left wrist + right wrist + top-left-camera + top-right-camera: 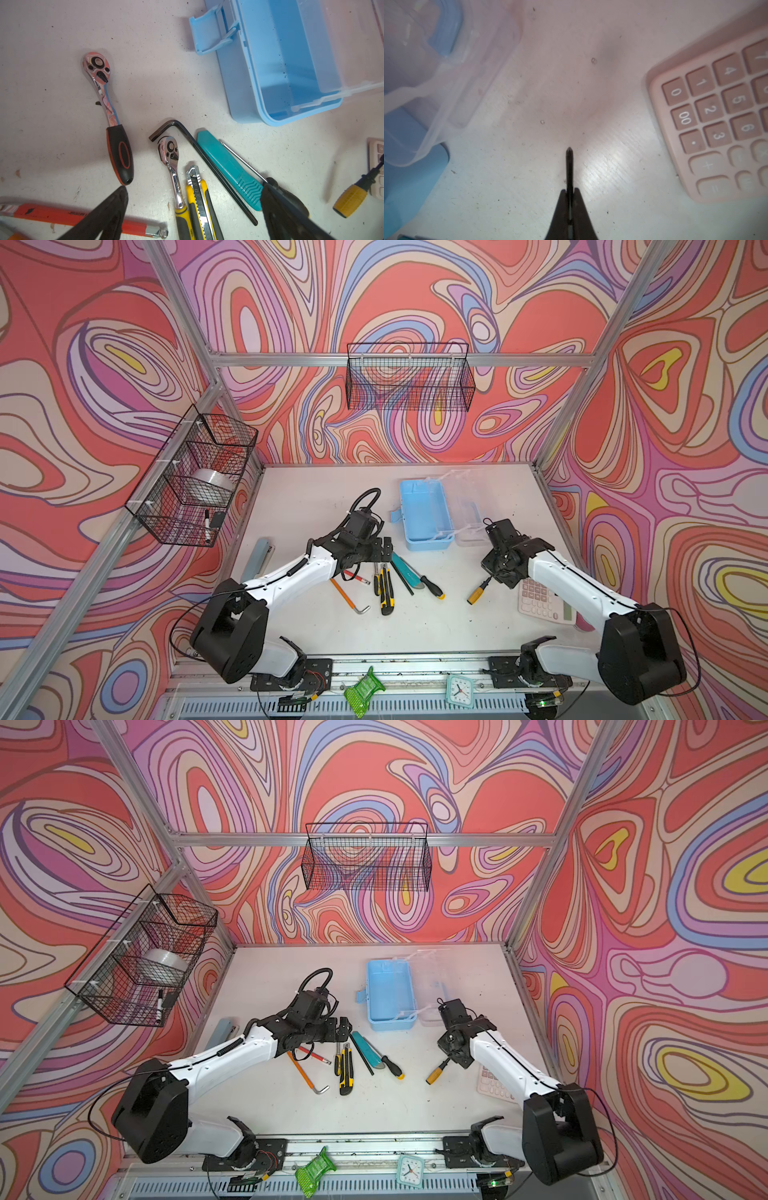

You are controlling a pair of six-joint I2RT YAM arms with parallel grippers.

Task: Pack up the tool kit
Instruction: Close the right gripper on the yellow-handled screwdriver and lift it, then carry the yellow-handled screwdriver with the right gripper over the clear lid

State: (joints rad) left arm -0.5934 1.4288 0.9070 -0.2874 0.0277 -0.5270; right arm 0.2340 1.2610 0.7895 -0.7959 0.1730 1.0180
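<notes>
The light blue tool box lies open at the back, its clear lid folded to the right. My left gripper hovers open over a pile of tools: two ratchets, a yellow utility knife, a black hex key and a teal knife. My right gripper is shut on the dark shaft of a yellow-handled screwdriver, just in front of the lid.
A pink calculator lies under my right arm. A grey-blue stapler sits at the left edge. An orange hex key and a black-handled screwdriver lie mid-table. Wire baskets hang on the walls.
</notes>
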